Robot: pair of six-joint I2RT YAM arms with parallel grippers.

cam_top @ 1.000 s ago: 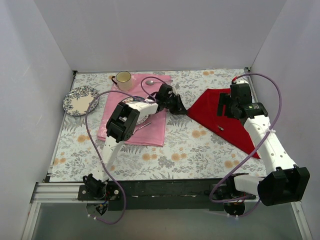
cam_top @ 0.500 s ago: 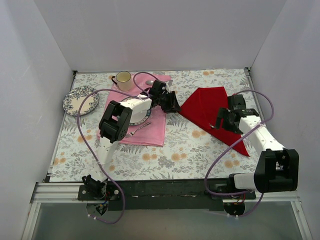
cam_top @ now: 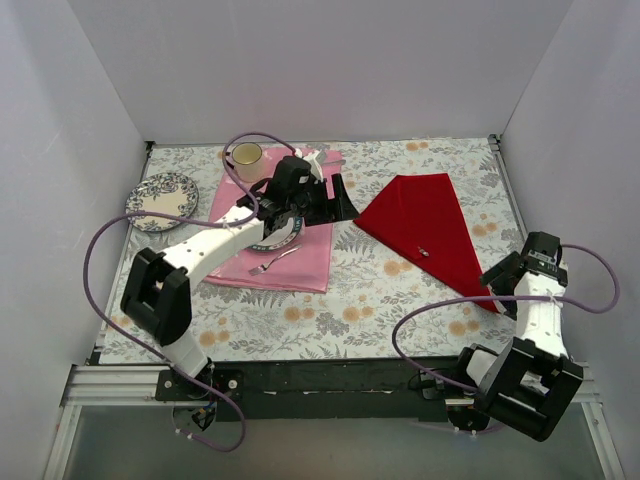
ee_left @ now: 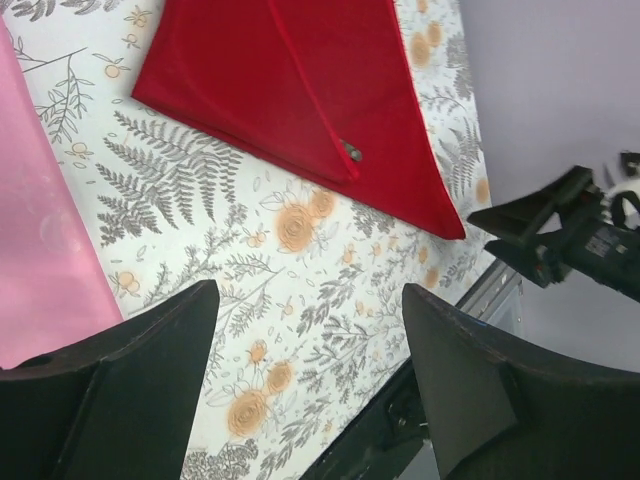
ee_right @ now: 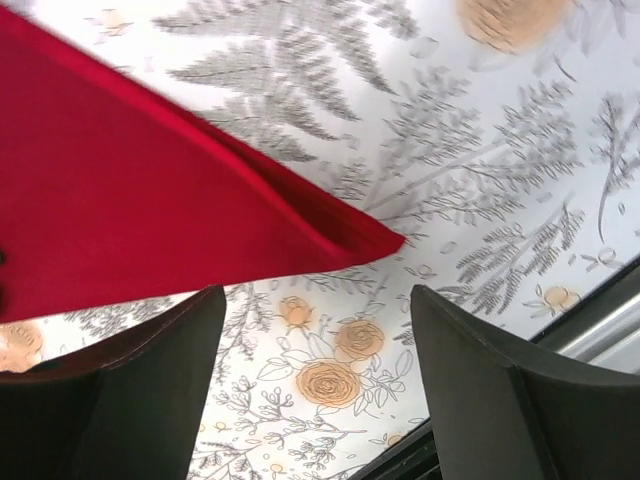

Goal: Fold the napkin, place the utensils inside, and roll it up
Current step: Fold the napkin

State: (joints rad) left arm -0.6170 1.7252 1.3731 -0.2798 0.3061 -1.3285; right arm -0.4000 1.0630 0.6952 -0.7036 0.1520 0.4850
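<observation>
The red napkin [cam_top: 425, 225] lies flat on the right side of the flowery surface [cam_top: 380, 300]. It is folded into a long triangle. The wide end is at the far side, and the thin tip points to the near right. So its long way runs from far left to near right. A small shiny bit [cam_top: 425, 252] sits on the napkin near the middle. I cannot tell what it is.

The right end effector [cam_top: 503, 280] is the nearer one. It is just beside the thin tip, and the napkin stretches away from it toward the far left. Its two fingers stand wide apart with nothing between them.

The left end effector [cam_top: 338, 200] is by the edge of the pink cloth [cam_top: 300, 255]. It is near the napkin's left corner but not touching it. The napkin lies to its right. Its fingers are wide apart too, and they hold nothing.

I cannot find the spoon with the dark handle. A plain fork [cam_top: 275, 262] lies on the pink cloth, and the left arm hides part of a plate [cam_top: 283, 240] there. The fold does not look done, so I think the thin tip must be grasped and folded over next. The right arm is closer to that side.
</observation>
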